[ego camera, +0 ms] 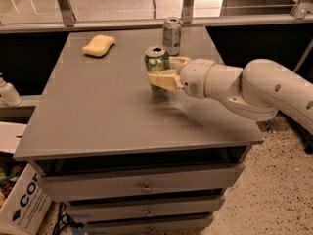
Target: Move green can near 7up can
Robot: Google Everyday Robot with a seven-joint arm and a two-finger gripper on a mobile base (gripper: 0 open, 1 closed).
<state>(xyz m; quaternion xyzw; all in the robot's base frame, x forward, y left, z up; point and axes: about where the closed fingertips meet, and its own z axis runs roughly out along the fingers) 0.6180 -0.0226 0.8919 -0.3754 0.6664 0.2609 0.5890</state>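
Note:
The green can (156, 61), with yellow-green sides and a silver top, is upright in the middle of the grey table (98, 111). My gripper (162, 70) reaches in from the right and is shut on the can, with one pale finger (162, 80) in front of it and the other behind. The 7up can (171, 35), silver-grey with a green band, stands upright near the table's far edge, just behind and right of the green can. A short gap separates the two cans.
A yellow sponge (99, 45) lies at the far left of the table. The table has drawers (144, 185) below its front edge. A rail with metal posts (63, 4) runs behind it. A cardboard box (22, 207) sits on the floor at the left.

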